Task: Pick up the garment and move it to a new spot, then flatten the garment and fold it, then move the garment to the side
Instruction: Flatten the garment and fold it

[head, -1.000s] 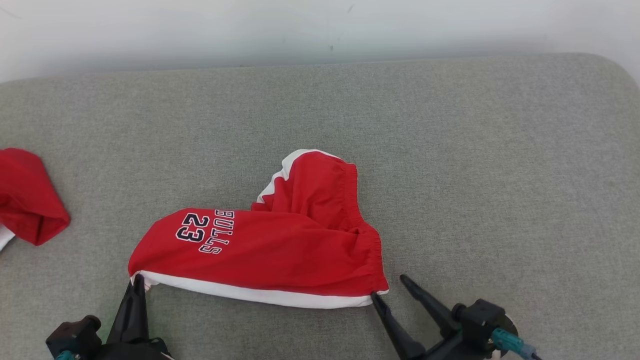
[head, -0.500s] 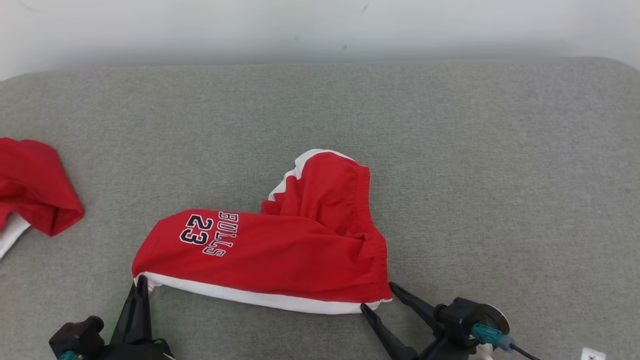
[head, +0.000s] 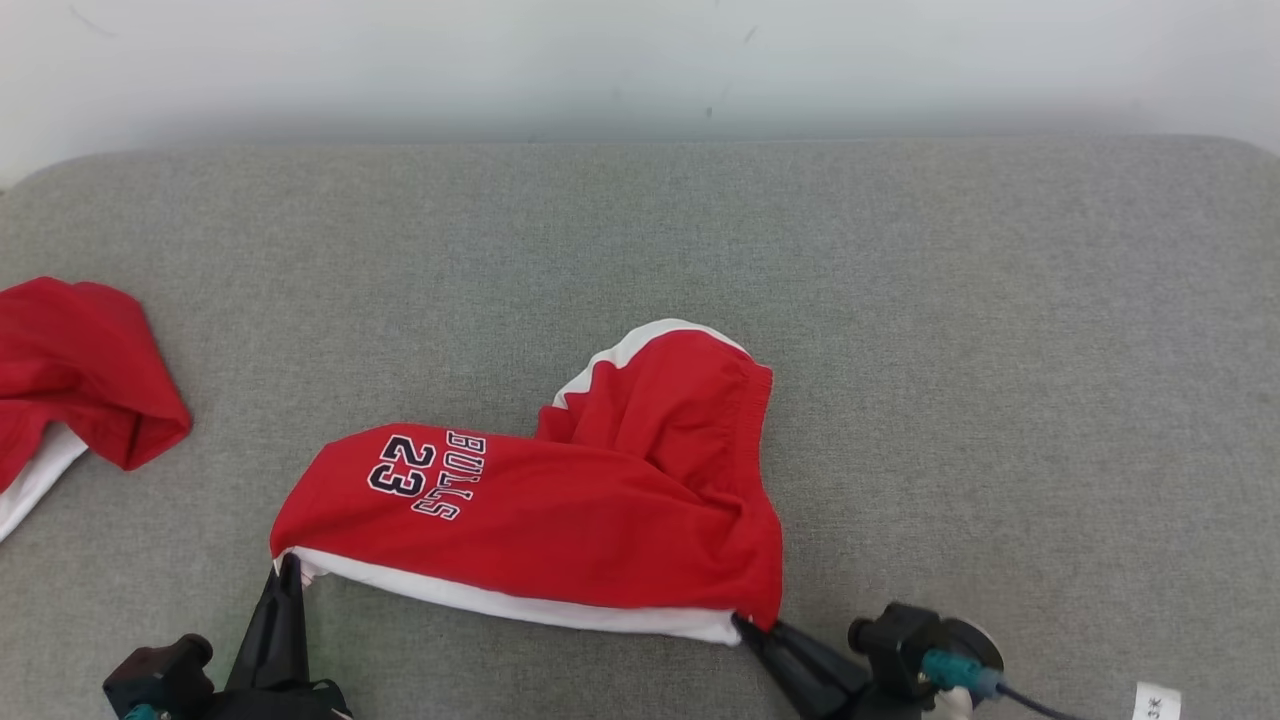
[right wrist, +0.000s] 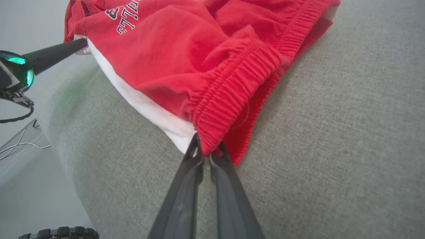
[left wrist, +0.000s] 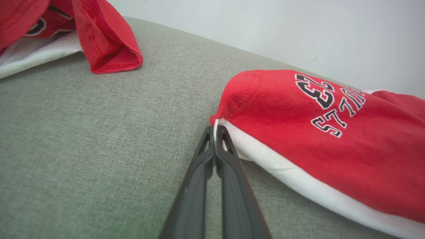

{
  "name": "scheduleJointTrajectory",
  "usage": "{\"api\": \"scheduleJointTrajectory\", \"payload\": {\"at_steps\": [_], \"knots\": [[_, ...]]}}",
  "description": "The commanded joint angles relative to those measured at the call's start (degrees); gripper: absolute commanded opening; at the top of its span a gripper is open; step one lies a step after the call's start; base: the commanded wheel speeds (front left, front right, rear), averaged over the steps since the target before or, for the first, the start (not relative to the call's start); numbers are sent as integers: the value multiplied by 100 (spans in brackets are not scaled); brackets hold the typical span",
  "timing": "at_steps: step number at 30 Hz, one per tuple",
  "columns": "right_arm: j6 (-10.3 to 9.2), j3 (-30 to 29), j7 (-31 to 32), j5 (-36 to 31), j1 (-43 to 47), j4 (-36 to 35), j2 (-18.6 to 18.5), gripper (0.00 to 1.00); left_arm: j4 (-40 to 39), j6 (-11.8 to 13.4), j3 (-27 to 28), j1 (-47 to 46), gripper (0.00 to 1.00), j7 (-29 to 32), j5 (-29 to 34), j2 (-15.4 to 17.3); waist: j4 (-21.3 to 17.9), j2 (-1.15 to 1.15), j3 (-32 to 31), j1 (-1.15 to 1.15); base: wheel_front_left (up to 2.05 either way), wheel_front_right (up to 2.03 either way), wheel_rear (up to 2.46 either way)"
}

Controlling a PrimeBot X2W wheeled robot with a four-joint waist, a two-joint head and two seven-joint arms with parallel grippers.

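Note:
The garment [head: 560, 510] is a pair of red shorts with a white side stripe and "BULLS 23" lettering, lying on the grey cushion [head: 950, 330] near its front edge. My left gripper [head: 289, 567] is shut on the hem corner at the garment's left end; the left wrist view shows white cloth pinched between its tips [left wrist: 215, 127]. At the waistband corner, my right gripper [head: 748, 625] is shut on the elastic, and the right wrist view shows red ribbed cloth [right wrist: 229, 89] clamped there [right wrist: 206, 151]. One leg is bunched up behind the other.
A second red and white garment [head: 75, 385] lies at the cushion's left edge. A pale wall [head: 640, 60] runs behind the cushion. A small white tag [head: 1156, 700] shows at the bottom right. Floor and cables [right wrist: 20, 146] lie past the cushion's front edge.
My right gripper has closed from open onto the waistband corner. The head camera has shifted, so the whole scene sits lower and further right. The left gripper has kept its hold.

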Motion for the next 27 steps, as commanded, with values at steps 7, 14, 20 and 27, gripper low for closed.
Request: {"api": "scheduleJointTrajectory", "payload": {"at_steps": [7,14,20,27], "knots": [[5,-446,-4,371,-121,-420,146,0,-146,-111,-138,31,0,2,46,3,-87,0,-328,0,0,0,0],[5,-735,-6,905,-785,-631,271,0,-96,-170,-560,-573,0,2,112,350,-87,0,-816,0,0,0,0],[5,-870,-6,986,-1790,-442,261,0,211,-170,-1371,-1626,0,1,-116,1130,-33,0,-1007,0,0,0,0],[5,-1095,-6,740,-2986,-43,198,0,875,-170,-1972,-3049,0,5,-215,1699,2,0,-1011,0,0,0,0]]}}
